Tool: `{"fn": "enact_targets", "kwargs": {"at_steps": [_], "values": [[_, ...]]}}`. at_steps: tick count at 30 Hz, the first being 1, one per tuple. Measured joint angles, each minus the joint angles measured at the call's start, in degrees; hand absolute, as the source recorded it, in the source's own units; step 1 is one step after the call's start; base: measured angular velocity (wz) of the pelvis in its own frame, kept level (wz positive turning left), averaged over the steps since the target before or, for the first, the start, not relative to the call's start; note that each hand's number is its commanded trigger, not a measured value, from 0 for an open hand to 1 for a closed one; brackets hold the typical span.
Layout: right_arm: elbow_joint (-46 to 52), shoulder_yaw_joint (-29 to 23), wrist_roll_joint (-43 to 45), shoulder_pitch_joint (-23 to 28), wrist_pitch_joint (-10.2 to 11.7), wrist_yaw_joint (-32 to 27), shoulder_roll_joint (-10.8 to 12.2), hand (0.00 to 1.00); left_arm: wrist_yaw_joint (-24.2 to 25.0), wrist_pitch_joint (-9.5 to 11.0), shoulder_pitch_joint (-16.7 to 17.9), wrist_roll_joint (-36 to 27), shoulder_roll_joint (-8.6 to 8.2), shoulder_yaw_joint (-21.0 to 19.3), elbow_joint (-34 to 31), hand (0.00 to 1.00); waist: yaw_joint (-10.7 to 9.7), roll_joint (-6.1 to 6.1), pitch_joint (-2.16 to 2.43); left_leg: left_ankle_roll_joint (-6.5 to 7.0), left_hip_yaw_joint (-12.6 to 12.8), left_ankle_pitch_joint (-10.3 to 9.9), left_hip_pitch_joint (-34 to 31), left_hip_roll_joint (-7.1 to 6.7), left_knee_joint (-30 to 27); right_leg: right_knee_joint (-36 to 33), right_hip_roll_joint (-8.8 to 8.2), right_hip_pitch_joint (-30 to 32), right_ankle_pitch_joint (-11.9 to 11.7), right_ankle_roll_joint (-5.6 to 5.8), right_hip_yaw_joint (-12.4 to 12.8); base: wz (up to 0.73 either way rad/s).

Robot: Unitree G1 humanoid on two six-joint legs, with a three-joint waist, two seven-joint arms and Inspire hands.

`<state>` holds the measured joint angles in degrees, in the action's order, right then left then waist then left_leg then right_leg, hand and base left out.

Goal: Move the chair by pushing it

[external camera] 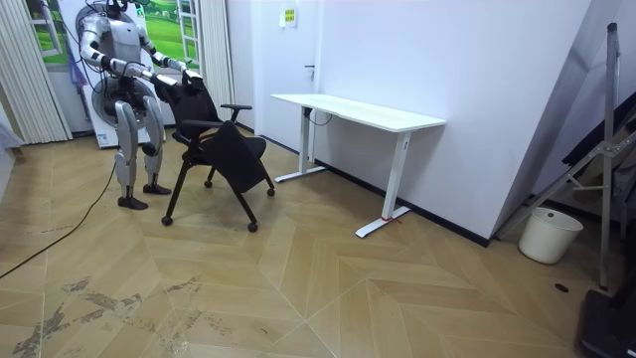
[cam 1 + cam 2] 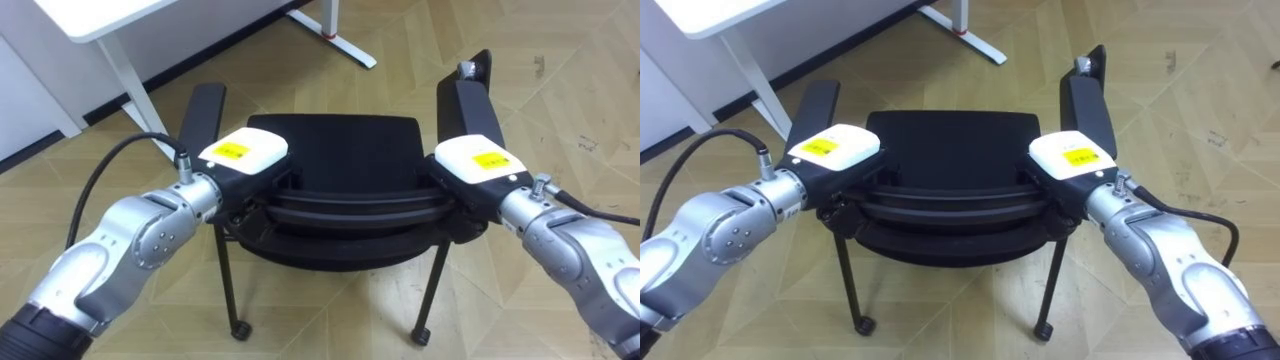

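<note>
Left eye view, L hand (image 2: pixel 243 152) & R hand (image 2: pixel 478 160) on chair (image 2: pixel 335 150) back, fingers' state unclear.

Black chair (image 2: pixel 335 150), white desk (image 2: pixel 150 15), tan herringbone floor (image 2: pixel 570 100)

Bright, even light fills the room, with daylight showing through the window (image 1: pixel 179 25) at the room view's left. Under the chair (image 2: pixel 333 150) the floor (image 2: pixel 330 310) carries only a faint, soft shadow, and the black seat gives a dull sheen.
</note>
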<state>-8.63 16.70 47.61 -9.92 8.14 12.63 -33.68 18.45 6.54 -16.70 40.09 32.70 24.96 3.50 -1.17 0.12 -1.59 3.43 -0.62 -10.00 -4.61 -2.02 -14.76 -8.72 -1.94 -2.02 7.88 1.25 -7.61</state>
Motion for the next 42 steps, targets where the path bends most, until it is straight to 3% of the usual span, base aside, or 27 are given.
{"fn": "enact_targets", "kwargs": {"at_steps": [10,14,17,19,22,24,26,27,28,29,31,33,34,35,36,37,39,41,42], "values": [[0.41,0.0,0.87,-0.06,0.07,0.54,0.02,1.0,0.13,-0.21,0.0,0.06,0.01,0.0,-0.02,1.0,-0.02,0.14,0.09,0.0,0.03,0.01,-0.04,0.07,-0.2,-0.04,0.01,-0.07,0.01,-0.01,-0.17,0.0],[0.41,0.16,0.88,-0.05,0.24,0.6,0.04,1.0,0.17,-0.41,0.02,0.46,-0.07,0.0,0.05,1.0,0.11,0.05,0.05,-0.31,0.39,-0.38,-1.12,0.3,-2.82,-0.68,0.01,0.03,0.57,-0.25,-0.57,0.02],[0.21,0.2,0.78,0.01,0.66,0.88,0.17,1.0,0.55,-0.46,0.02,0.46,-0.07,-0.09,0.17,1.0,0.28,0.03,0.04,-0.82,0.57,-3.83,-2.46,1.18,-8.03,-5.45,0.38,1.03,4.43,-1.18,-2.17,0.03],[-0.33,0.23,0.64,0.0,1.0,0.97,0.7,1.0,0.46,-0.27,0.02,0.46,0.06,-0.15,0.64,1.0,0.17,-0.37,0.0,-1.56,0.74,-4.84,-4.48,1.53,-13.35,-9.99,0.22,2.2,6.92,-1.75,-3.6,0.17],[-2.45,0.21,-0.41,-0.24,3.01,0.02,1.11,1.0,0.08,0.03,-0.04,0.46,-0.03,-0.24,2.16,1.0,-0.69,-0.23,-0.02,-1.75,3.29,-4.92,-9.29,3.46,-25.18,-13.43,0.5,2.49,10.03,-2.81,-6.05,0.3],[-3.3,0.23,-0.7,-0.11,3.36,0.3,1.98,1.0,1.13,0.03,-0.03,0.45,0.11,-0.33,2.57,1.0,-0.56,0.01,-0.07,-1.97,5.38,-4.77,-11.96,6.56,-33.63,-16.93,1.22,1.79,13.2,-4.32,-6.99,0.18],[-3.68,0.56,-0.76,-0.12,3.98,-0.12,2.01,1.0,1.49,0.02,-0.03,0.37,0.11,-0.33,2.97,1.0,-0.25,0.12,-0.06,-2.68,6.42,-4.31,-12.57,8.04,-36.69,-19.4,1.29,1.68,14.83,-5.15,-7.56,0.08],[-3.64,0.77,-0.85,-0.16,4.02,-0.57,2.0,1.0,1.59,0.02,0.0,0.31,0.1,-0.33,3.31,1.0,-0.12,0.26,-0.06,-3.32,6.74,-3.58,-13.1,8.69,-38.48,-20.65,1.3,1.72,15.35,-5.72,-7.71,0.08],[-3.77,1.23,-0.56,-0.2,4.0,-1.43,2.01,1.0,1.66,0.03,-0.01,0.08,0.11,-0.35,3.7,1.0,-0.07,0.24,-0.05,-3.34,6.82,-1.56,-14.63,9.27,-41.16,-21.25,1.54,1.55,15.75,-6.25,-7.45,0.0],[-3.86,1.45,-0.49,-0.24,3.98,-1.8,1.99,1.0,1.72,0.07,0.0,-0.05,0.13,-0.35,3.87,1.0,0.12,0.26,-0.1,-3.42,7.08,-0.53,-15.88,9.06,-42.24,-21.26,1.74,1.13,15.92,-6.58,-7.18,0.09],[-3.82,1.76,-0.45,-0.23,3.96,-2.55,1.56,1.0,1.71,0.32,0.14,-0.71,0.16,-0.34,3.98,1.0,-0.19,0.06,-0.04,-3.22,7.08,-2.92,-17.63,7.51,-38.37,-21.26,1.87,1.04,16.23,-7.14,-6.86,0.25],[-3.77,1.82,-0.54,-0.18,3.96,-3.44,0.57,1.0,1.23,0.84,0.13,-1.03,-0.18,-0.34,3.88,1.0,-0.11,-0.06,-0.11,-3.78,8.09,-2.01,-18.79,5.38,-26.13,-21.05,2.0,1.02,16.39,-7.4,-6.63,0.0],[-3.76,1.93,-0.54,-0.1,3.95,-3.71,0.26,1.0,1.28,0.9,0.13,-1.03,-0.32,-0.34,3.82,1.0,0.06,0.08,-0.02,-3.76,8.11,-1.13,-18.73,5.16,-22.68,-21.02,2.12,0.94,16.45,-7.42,-6.44,-0.21],[-3.65,2.07,-0.5,-0.06,3.94,-4.0,-0.11,1.0,1.41,1.06,0.13,-1.17,-0.36,-0.34,3.67,1.0,0.14,0.46,0.21,-2.81,8.21,1.64,-18.79,4.28,-16.87,-21.06,2.41,0.77,16.89,-7.23,-6.27,-0.24],[-3.53,2.14,-0.18,0.06,3.78,-4.35,-0.13,1.0,1.49,1.06,0.17,-1.22,-0.36,-0.34,3.66,1.0,0.57,0.52,0.5,-1.36,7.75,4.3,-18.15,3.57,-15.12,-21.02,2.32,0.7,17.33,-6.8,-5.31,-0.31],[-2.71,2.14,0.1,0.06,3.38,-4.28,-0.17,1.0,1.56,0.98,0.16,-1.25,-0.04,-0.37,3.24,1.0,1.04,0.51,0.59,-0.1,8.03,5.27,-17.17,2.97,-14.26,-20.9,1.94,0.84,17.67,-6.15,-4.41,-0.32],[-1.82,2.15,0.18,0.22,2.97,-4.28,-0.21,1.0,1.53,0.81,0.16,-1.41,0.12,-0.51,3.15,1.0,1.3,0.43,0.59,1.36,8.77,5.94,-16.2,2.02,-13.89,-20.64,1.12,0.28,18.15,-5.22,-3.43,-0.2],[-1.61,2.13,0.24,0.32,2.98,-4.31,-0.24,1.0,1.52,0.64,0.17,-1.27,0.09,-0.55,3.11,1.0,1.25,-0.13,0.62,2.18,9.71,5.01,-15.0,0.98,-13.91,-19.79,-0.14,-0.99,18.59,-4.34,-2.94,-0.11],[-1.6,2.09,0.23,0.34,2.98,-4.39,-0.27,1.0,1.52,0.65,0.16,-1.27,0.16,-0.56,3.03,1.0,1.33,-0.61,0.89,2.52,10.24,4.21,-14.67,0.29,-14.1,-19.72,-0.86,-1.28,18.94,-3.68,-2.29,-0.11]]}}
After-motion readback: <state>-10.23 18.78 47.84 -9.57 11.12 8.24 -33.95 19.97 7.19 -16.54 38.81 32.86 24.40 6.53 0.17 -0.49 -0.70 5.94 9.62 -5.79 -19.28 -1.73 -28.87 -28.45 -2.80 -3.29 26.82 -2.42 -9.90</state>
